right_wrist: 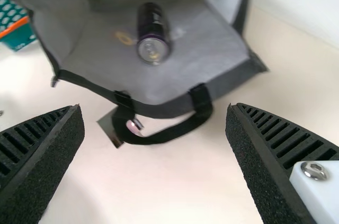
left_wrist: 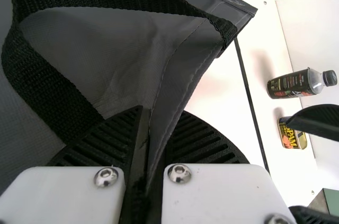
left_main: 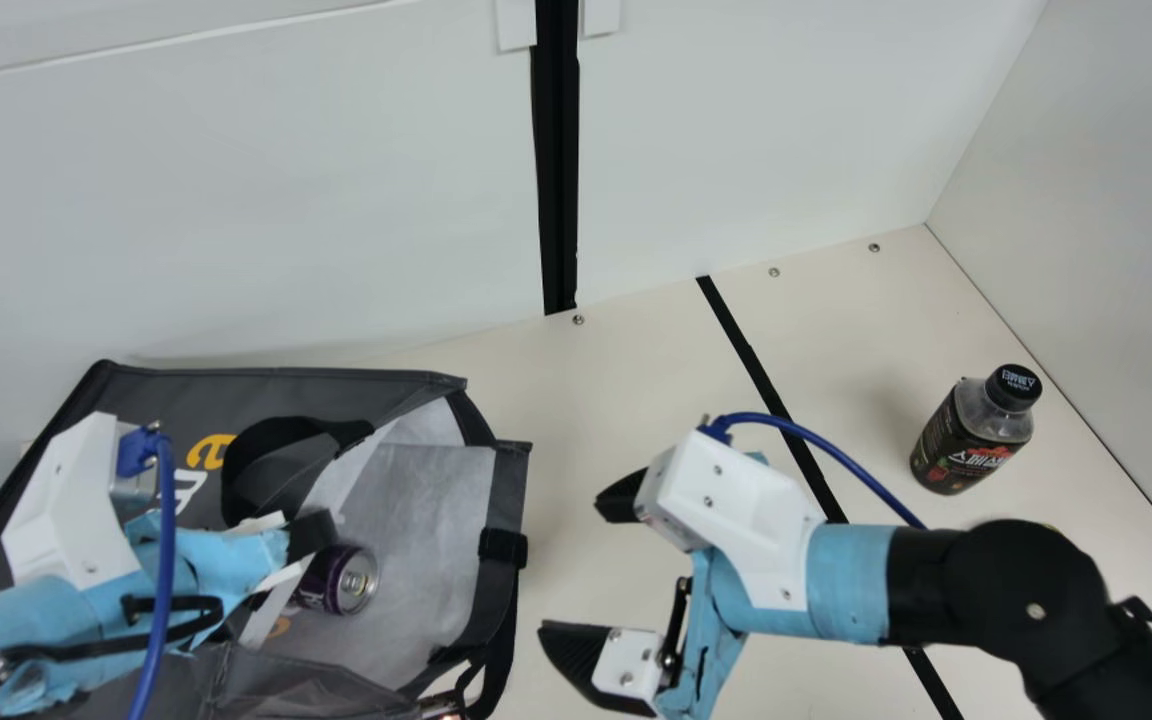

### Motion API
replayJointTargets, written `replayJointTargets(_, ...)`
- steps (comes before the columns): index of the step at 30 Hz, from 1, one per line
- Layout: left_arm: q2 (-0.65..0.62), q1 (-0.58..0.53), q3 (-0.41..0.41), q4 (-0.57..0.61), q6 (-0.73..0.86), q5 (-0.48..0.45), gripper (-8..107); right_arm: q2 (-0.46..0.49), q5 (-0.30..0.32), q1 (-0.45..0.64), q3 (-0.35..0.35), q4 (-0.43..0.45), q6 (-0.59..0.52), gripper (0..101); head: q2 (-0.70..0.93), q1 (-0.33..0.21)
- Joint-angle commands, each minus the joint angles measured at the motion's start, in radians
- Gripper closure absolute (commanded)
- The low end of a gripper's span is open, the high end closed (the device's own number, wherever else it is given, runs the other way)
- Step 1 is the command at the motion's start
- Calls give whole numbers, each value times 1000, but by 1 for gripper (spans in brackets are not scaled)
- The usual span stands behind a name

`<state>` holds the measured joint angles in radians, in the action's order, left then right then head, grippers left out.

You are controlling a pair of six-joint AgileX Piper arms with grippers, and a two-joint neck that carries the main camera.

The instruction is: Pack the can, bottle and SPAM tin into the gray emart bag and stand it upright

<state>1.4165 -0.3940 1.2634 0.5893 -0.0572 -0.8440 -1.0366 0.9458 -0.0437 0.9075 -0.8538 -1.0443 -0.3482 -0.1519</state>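
Walls: white panels (left_main: 236,200) behind and at the right, with a black strip (left_main: 558,160) running down the back one
Table: cream (left_main: 626,400), crossed by a thin black line (left_main: 758,360)
Gray emart bag: lying on its side toward the left of the main view (left_main: 316,395), mouth open and facing the right gripper (left_main: 572,570), pale lining showing
Handles: one black strap (left_main: 276,460) looped over the upper panel, another (right_wrist: 169,139) hanging out past the lower rim
Can: dark purple (left_main: 338,579), inside the bag on its lining, lid end toward the mouth
Bottle: upright on the table near the right wall (left_main: 971,440), black cap on, outside the bag
SPAM tin: on the table near the bottle (left_wrist: 292,133), apart from it, partly covered by the right gripper in the left wrist view
Left gripper: closed on the fabric edge at the bag's mouth (left_main: 311,535), a fold pinched between its fingers
Right gripper: wide open, holding nothing, just outside the bag's mouth
Basket: turquoise with an orange rim (right_wrist: 18,25), beyond the bag in the right wrist view
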Motion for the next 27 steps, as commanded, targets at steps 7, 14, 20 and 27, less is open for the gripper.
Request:
replayJointTargets(7,0,0,0,0,0,0,107,87,32,93,12,93,115,6,-1,-23)
replayJointTargets(14,0,0,0,0,0,0,107,160,78,194,42,189,199,6,-1,-23)
replayJointTargets(20,0,0,0,0,0,0,107,212,118,296,72,265,255,6,-1,-23)
replayJointTargets(27,0,0,0,0,0,0,107,243,152,414,117,334,315,6,-1,-23)
